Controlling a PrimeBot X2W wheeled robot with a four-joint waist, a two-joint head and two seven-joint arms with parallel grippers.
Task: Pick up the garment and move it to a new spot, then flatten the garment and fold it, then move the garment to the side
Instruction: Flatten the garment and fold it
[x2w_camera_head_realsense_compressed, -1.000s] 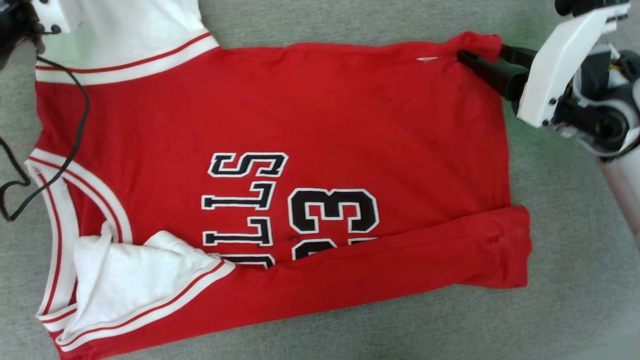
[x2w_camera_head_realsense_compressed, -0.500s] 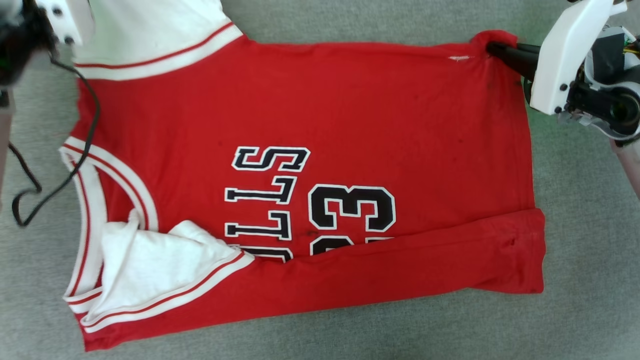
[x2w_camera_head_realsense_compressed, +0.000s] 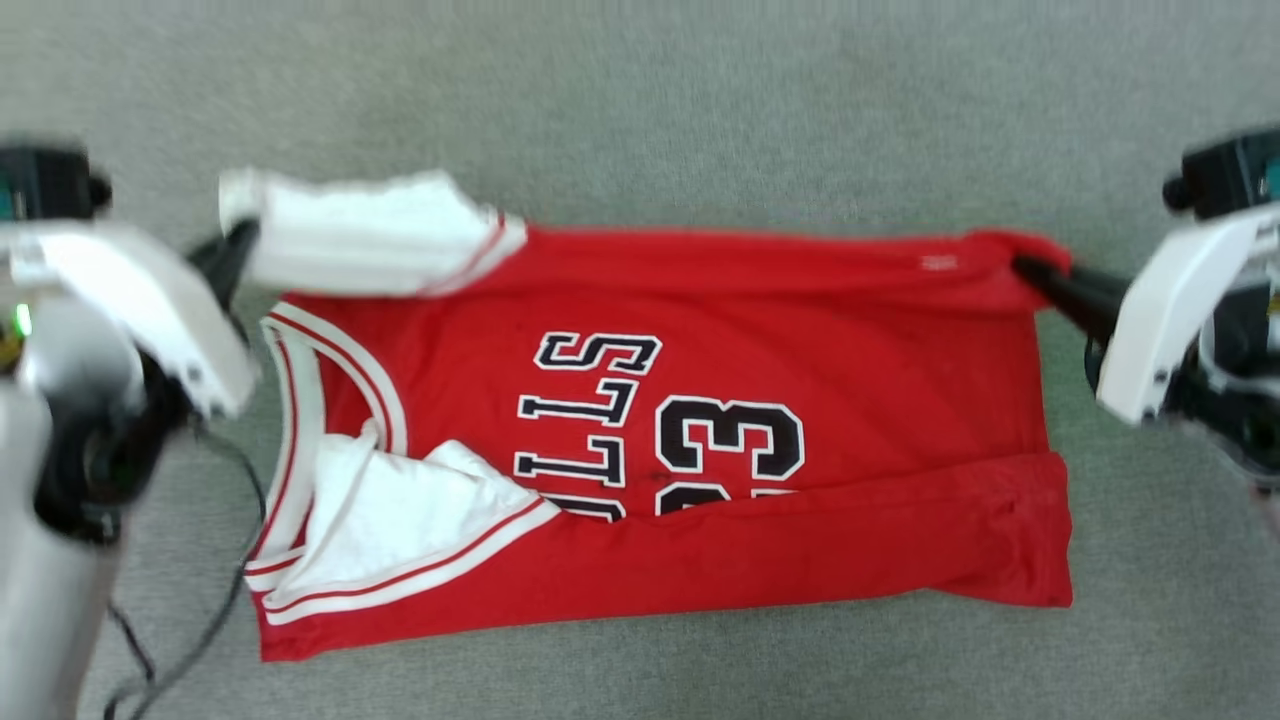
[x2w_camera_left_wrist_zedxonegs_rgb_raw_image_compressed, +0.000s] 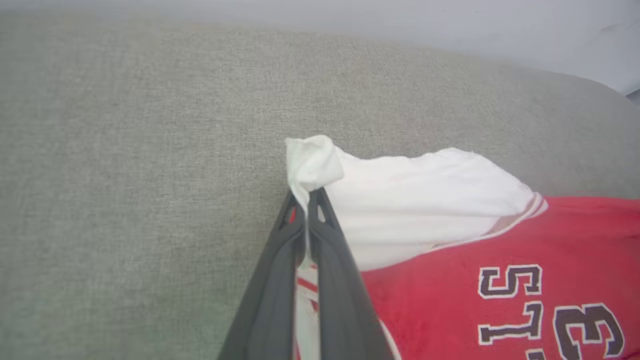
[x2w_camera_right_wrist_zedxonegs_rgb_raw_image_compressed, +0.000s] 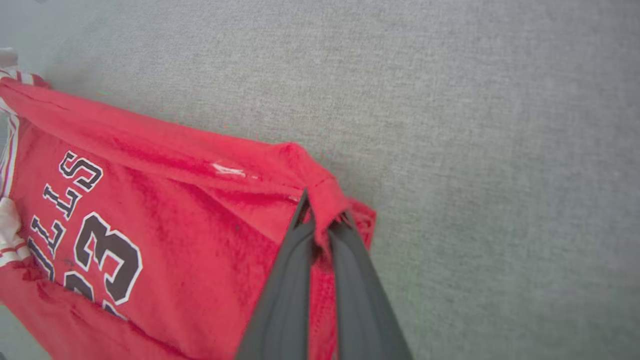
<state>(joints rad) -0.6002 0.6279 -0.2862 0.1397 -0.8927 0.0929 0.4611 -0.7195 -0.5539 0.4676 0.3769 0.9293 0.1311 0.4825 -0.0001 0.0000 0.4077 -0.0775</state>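
Red garment (x2w_camera_head_realsense_compressed: 850, 380) runs left-right, neck leftward; left gripper (x2w_camera_head_realsense_compressed: 232, 252) and right gripper (x2w_camera_head_realsense_compressed: 1028, 270) pinch its far corners.

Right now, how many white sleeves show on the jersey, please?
2: one sleeve at the far edge, pinched by the left gripper; the other folded onto the jersey, near-left.

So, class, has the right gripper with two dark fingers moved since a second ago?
Yes. The right gripper has drawn its corner of the red jersey-style garment nearer the black "23" lettering, toward the robot.
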